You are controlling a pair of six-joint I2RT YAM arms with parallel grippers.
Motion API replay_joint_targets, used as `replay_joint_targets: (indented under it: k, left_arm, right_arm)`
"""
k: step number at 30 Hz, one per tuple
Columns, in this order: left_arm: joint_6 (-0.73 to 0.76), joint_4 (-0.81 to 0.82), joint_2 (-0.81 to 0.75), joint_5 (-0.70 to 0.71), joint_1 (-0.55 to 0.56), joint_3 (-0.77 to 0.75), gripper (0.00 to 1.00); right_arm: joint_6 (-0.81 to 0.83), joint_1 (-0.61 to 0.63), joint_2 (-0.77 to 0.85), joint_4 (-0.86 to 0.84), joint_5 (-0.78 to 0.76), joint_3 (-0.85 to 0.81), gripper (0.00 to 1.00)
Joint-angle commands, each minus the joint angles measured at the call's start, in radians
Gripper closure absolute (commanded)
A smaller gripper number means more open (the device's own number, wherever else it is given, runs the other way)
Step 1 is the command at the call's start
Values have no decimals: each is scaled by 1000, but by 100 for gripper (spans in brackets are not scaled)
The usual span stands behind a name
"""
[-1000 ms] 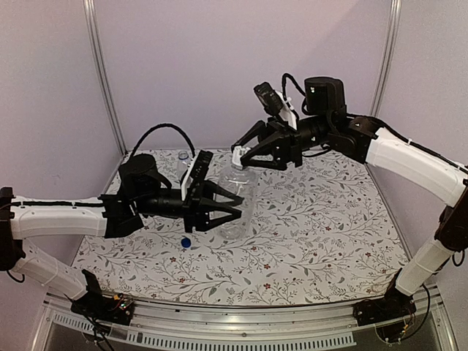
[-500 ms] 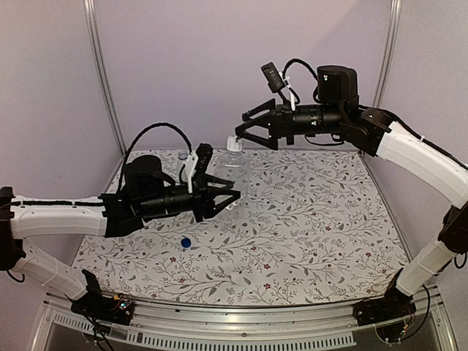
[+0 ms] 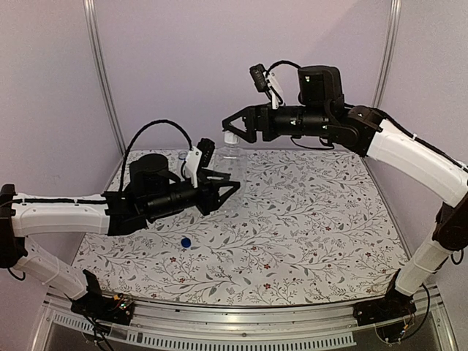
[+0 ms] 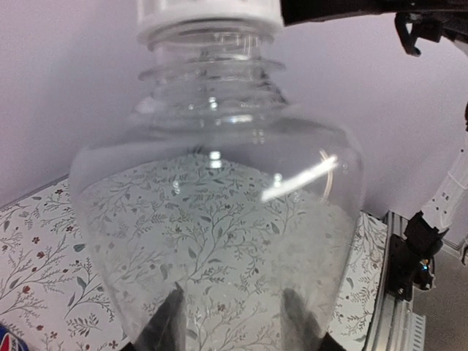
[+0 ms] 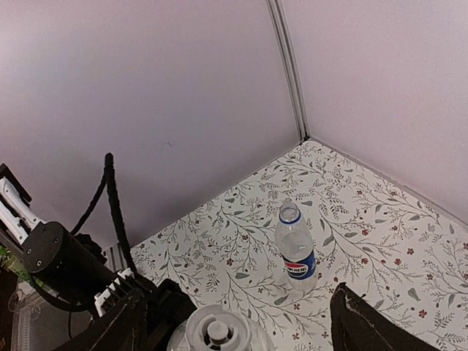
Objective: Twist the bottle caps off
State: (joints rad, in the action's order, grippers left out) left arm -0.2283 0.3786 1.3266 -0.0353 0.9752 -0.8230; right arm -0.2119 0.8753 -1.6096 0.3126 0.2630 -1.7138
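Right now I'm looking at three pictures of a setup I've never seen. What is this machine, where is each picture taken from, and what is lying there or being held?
These are two robot arms bolted at the near edge of a table with a floral cover. The wide picture comes from a fixed camera above and behind the arms. The other two come from a camera on each wrist. The left arm has its jaws closed on a clear plain bottle, whose whitish cap is on. The right arm hangs over that cap with its jaws open on either side, not gripping. At the back stands a Pepsi bottle, seemingly uncapped. A blue cap lies loose on the table.
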Motion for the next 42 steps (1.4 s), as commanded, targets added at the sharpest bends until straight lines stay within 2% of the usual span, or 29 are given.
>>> replay_joint_targets:
  k: [1, 9, 12, 17, 23, 27, 30, 33, 39, 42]
  left_arm:
    - [9, 3, 9, 32, 19, -28, 83]
    - [16, -1, 10, 64, 21, -28, 83]
    - [19, -4, 9, 69, 23, -25, 83]
    - [21, -9, 3, 81, 24, -24, 83]
    - [58, -7, -19, 46, 21, -15, 83]
    - [88, -1, -35, -53, 18, -7, 83]
    - [97, 0, -45, -107, 15, -1, 83]
    - [105, 17, -58, -202, 7, 8, 83]
    - [102, 125, -77, -520, -3, 45, 81]
    - [78, 159, -60, -619, -2, 47, 81]
  right_arm:
    - [-26, 16, -41, 36, -62, -33, 18]
    - [-30, 25, -79, 41, -21, -44, 36]
    - [-30, 27, -82, 42, -11, -44, 46]
    - [-23, 27, -82, 38, 22, -41, 68]
    - [27, 25, -53, -4, 85, -2, 100]
    - [89, 12, -30, -18, 114, 17, 100]
    - [123, -11, -14, -44, 231, 35, 100]
    - [174, -41, -1, -70, 387, 56, 100]
    - [317, -57, 16, -82, 759, 87, 100]
    - [355, -59, 9, -81, 893, 85, 98]
